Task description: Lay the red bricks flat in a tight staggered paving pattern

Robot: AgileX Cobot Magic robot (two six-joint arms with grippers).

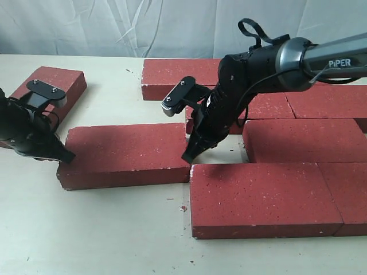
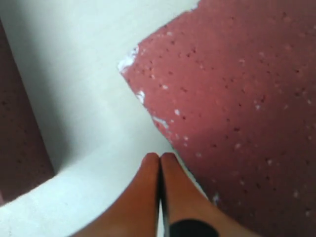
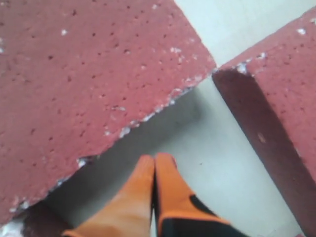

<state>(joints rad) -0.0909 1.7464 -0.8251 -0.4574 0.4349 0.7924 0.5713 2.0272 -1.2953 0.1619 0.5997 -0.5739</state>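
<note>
Several red bricks lie flat on the table. One brick (image 1: 123,154) sits apart at centre left, beside a front-row brick (image 1: 264,197). My left gripper (image 1: 66,156) is shut, its tips at this brick's left end. The left wrist view shows the shut left gripper (image 2: 159,157) above the table beside that brick's chipped corner (image 2: 237,98). My right gripper (image 1: 188,157) is shut too, pointing down into the gap at the brick's right end. In the right wrist view the right gripper (image 3: 155,159) is above bare table between one brick (image 3: 84,74) and another (image 3: 276,98). Neither gripper holds anything.
A loose brick (image 1: 51,86) lies askew at the back left behind the left arm. Another brick (image 1: 178,77) lies at the back centre. Laid bricks (image 1: 304,140) fill the right side. A white curtain (image 1: 114,23) hangs behind the table (image 1: 103,229).
</note>
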